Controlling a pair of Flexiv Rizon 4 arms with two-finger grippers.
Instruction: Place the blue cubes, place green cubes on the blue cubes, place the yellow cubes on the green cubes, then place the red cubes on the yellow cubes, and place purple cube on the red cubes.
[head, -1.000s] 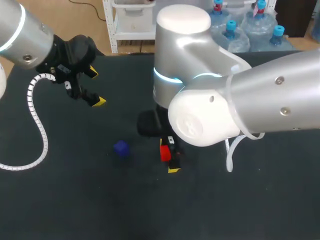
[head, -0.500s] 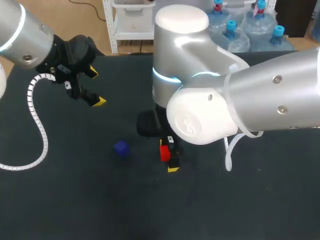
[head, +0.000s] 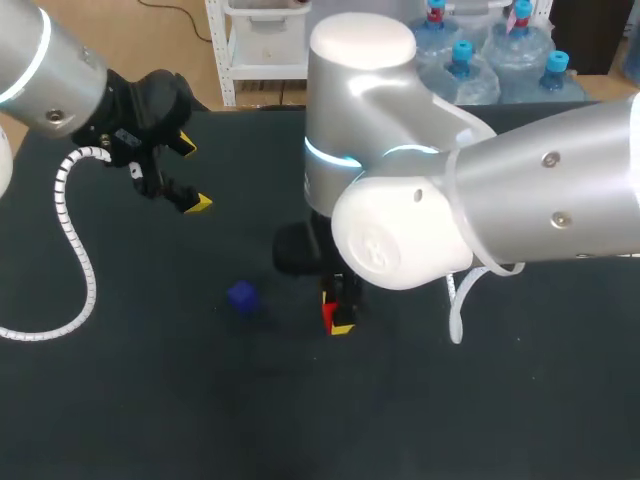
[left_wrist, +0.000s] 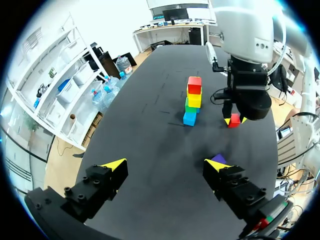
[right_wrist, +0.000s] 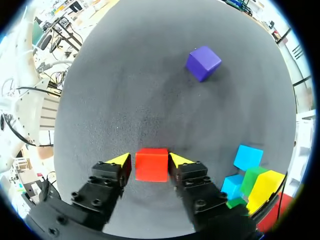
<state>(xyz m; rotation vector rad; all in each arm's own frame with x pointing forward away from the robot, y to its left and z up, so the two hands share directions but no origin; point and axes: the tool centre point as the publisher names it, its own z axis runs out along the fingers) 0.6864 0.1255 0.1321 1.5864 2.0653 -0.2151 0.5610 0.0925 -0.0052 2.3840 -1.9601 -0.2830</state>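
Note:
A red cube (right_wrist: 151, 167) rests on the black table (head: 150, 400), and my right gripper (right_wrist: 150, 160) is shut on it, one finger pressed to each side. The head view shows that cube (head: 329, 315) just under the right arm's wrist. A purple cube (head: 242, 296) lies apart to its left, and also shows ahead of the right gripper (right_wrist: 203, 63). Beside the right gripper is a stack (left_wrist: 192, 102) with blue at the bottom, then green, yellow and red. A second blue cube (right_wrist: 248, 157) shows next to it. My left gripper (head: 192, 176) hangs open and empty over the table's back left.
The bulky right arm (head: 480, 210) covers the table's middle and hides the stack in the head view. A white coiled cable (head: 75, 250) hangs from the left arm over the table's left side. The purple cube (left_wrist: 218, 159) lies well away from the left fingers.
My right gripper's fingers have closed inward from wide open onto the red cube. The left arm and the purple cube have not moved.

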